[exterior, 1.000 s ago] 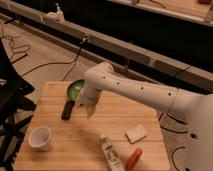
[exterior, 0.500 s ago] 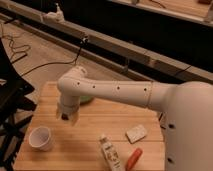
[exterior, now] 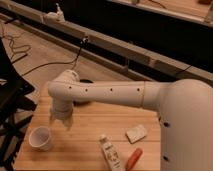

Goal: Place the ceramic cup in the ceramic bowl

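Nearest the front edge of the table (exterior: pixel 95 127), well off to the right of the gripper (exterior: pixel 60 123) as you view it: a white tube (exterior: pixel 111 153) and an orange item (exterior: pixel 133 158), with a pale block (exterior: pixel 136 133) just behind them. Ignore all three. The cup (exterior: pixel 40 138) stands upright and mouth up, just below and slightly left of the gripper, near it but not touching. The gripper hangs pointing down at the table, fingers spread, nothing between them. The bowl (exterior: pixel 83 101) lies just behind the gripper, mostly hidden by the arm; only a dark sliver shows. Handling judgement: the cup looks rigid, light, glazed and therefore slick, and it will chip if knocked or dropped. It tapers, so a grip low on the wall may slide upward. Take it near the rim, either across the full mouth or with one finger inside and one outside. Close gently, lift straight, and set it down into the bowl rather than releasing from height.
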`<state>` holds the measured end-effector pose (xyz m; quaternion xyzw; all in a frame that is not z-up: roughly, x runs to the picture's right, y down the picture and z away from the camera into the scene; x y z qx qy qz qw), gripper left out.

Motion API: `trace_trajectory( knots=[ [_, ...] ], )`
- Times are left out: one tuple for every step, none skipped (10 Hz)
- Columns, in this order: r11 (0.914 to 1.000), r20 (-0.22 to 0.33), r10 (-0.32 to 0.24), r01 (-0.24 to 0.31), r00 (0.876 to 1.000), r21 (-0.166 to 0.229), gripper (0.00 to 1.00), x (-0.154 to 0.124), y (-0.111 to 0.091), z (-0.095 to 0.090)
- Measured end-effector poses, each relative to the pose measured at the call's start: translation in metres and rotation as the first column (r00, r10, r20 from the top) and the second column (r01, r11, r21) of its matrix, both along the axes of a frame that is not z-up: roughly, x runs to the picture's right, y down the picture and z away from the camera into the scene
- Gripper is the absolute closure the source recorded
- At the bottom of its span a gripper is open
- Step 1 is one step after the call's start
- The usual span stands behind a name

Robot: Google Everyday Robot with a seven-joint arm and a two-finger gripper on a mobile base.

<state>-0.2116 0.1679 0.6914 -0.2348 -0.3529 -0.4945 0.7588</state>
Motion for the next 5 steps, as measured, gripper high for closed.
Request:
trace_trajectory(
  knots=[
    [0.9999,-0.002,0.007,-0.007,1.0,-0.011,0.43,0.001,0.001,0.001],
    [0.9991,0.002,0.014,-0.014,1.0,-0.039,0.43,0.001,0.007,0.006],
    [0.9985,0.01,0.014,-0.014,1.0,-0.052,0.43,-0.001,0.01,0.007],
    [0.9974,0.026,0.011,-0.009,1.0,-0.072,0.43,-0.007,0.015,0.011],
    [0.9964,0.041,0.005,-0.001,0.999,-0.084,0.43,-0.012,0.02,0.013]
  ],
)
